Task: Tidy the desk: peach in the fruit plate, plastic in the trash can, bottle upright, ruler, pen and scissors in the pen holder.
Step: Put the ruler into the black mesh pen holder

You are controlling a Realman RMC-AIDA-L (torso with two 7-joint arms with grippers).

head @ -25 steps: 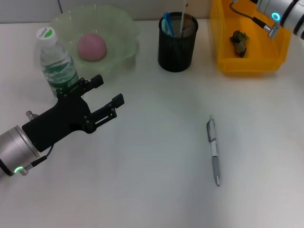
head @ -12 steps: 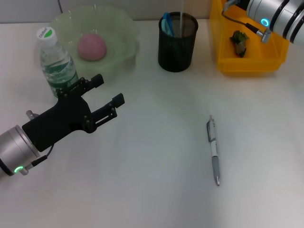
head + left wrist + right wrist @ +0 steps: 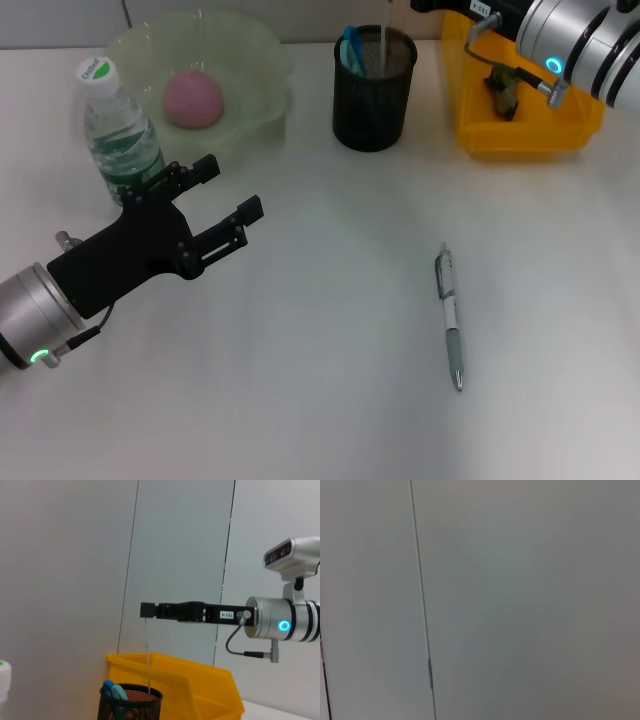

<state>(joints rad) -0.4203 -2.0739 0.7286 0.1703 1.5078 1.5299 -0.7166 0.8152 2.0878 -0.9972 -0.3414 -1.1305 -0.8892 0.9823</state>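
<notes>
A thin clear ruler (image 3: pixel 148 655) hangs straight down from the tip of the right gripper (image 3: pixel 148 610), its lower end inside the black mesh pen holder (image 3: pixel 373 89). The right gripper's fingers are pinched on the ruler's top end, directly above the holder. Blue-handled scissors (image 3: pixel 351 50) already stand in the same cup. In the head view the ruler shows only as a pale vertical streak above the cup.

A silver-grey pen (image 3: pixel 451 314) lies flat on the white desk (image 3: pixel 320 380), well apart from both grippers, its tip pointing toward the robot. The yellow trash can (image 3: pixel 520 135) sits just beside the pen holder on the robot's right, with a dark crumpled scrap (image 3: pixel 503 88) inside. On the robot's left, a pink peach (image 3: pixel 193 98) rests in the pale green fruit plate (image 3: pixel 265 55), and the bottle (image 3: pixel 118 135) stands upright just beside it.

The left gripper (image 3: pixel 225 205) hovers near the bottle with its black fingers spread apart and holding nothing. Behind the desk is a plain grey panelled wall (image 3: pixel 520 600). The right arm reaches level across the trash can toward the holder
</notes>
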